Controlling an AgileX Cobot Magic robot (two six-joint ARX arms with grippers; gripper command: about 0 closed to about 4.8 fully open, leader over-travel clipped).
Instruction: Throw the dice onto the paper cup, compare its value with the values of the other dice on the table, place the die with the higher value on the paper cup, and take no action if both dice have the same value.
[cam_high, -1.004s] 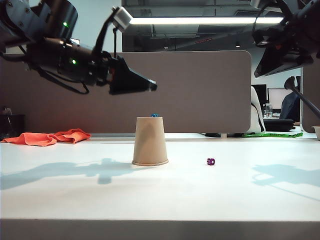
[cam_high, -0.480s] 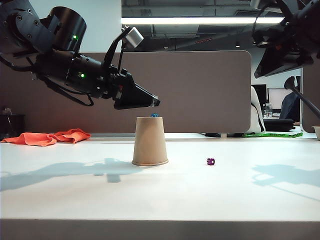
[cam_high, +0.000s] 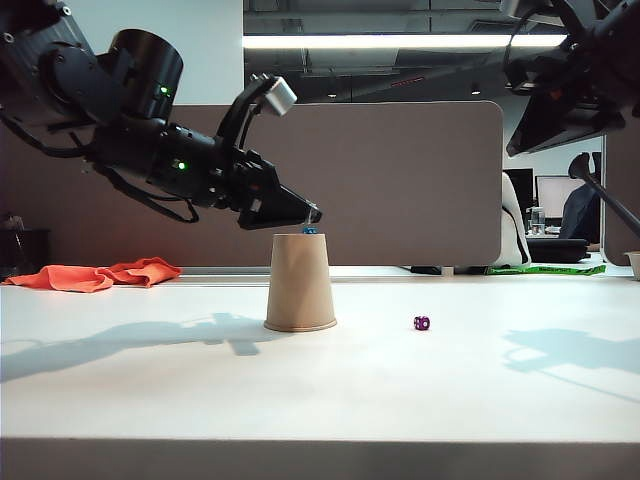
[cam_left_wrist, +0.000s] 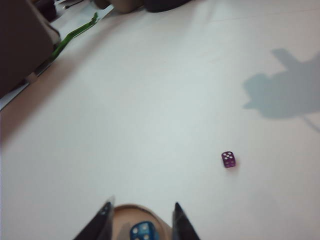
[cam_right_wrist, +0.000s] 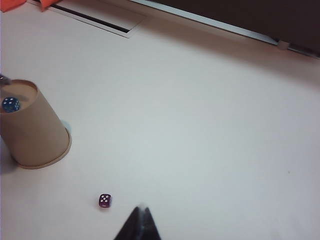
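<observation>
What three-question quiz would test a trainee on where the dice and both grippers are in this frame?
1. Where does the blue die sit?
2. True or false: the purple die touches the paper cup.
3. Which gripper is open just above the cup: left or right?

Key:
1. On top of the upturned cup.
2. False; it lies apart on the table.
3. The left, straddling the blue die; the right looks shut, raised well away.

A plain tan paper cup (cam_high: 300, 283) stands upside down on the white table. A tiny bright blue die (cam_left_wrist: 142, 231) rests on its upturned base. A tiny dark purple die (cam_high: 422, 323) lies on the table, well apart from the cup.
</observation>
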